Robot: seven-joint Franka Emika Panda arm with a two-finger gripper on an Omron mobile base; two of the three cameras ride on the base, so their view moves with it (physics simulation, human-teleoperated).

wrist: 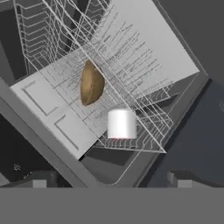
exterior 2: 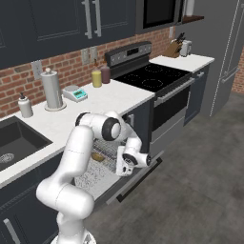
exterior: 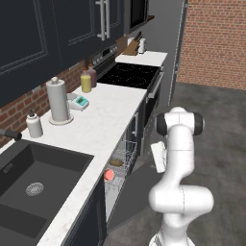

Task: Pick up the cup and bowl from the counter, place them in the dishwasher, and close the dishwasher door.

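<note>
The dishwasher (exterior: 126, 144) under the white counter (exterior: 103, 127) stands open, its door (exterior 2: 125, 187) folded down flat. The wire rack (wrist: 131, 74) is slid out over the door. In the rack the brown bowl (wrist: 91, 83) (exterior 2: 97, 156) (exterior: 116, 162) stands tilted on edge between the tines. The cup (wrist: 121, 124) (exterior: 109, 175) rests at the rack's end; it looks red from the left base and pale from the hand. My gripper (wrist: 111, 181) (exterior 2: 123, 167) hangs open over the outer side of the rack, apart from both, with nothing between its fingers.
The black oven range (exterior 2: 164, 95) stands beyond the dishwasher on the far side. On the counter stand a paper towel roll (exterior: 58, 101), a white soap bottle (exterior: 33, 124) and a yellow bottle (exterior: 86, 81). The sink (exterior: 33, 182) lies near me. Open floor (exterior 2: 200, 181) spreads beyond the door.
</note>
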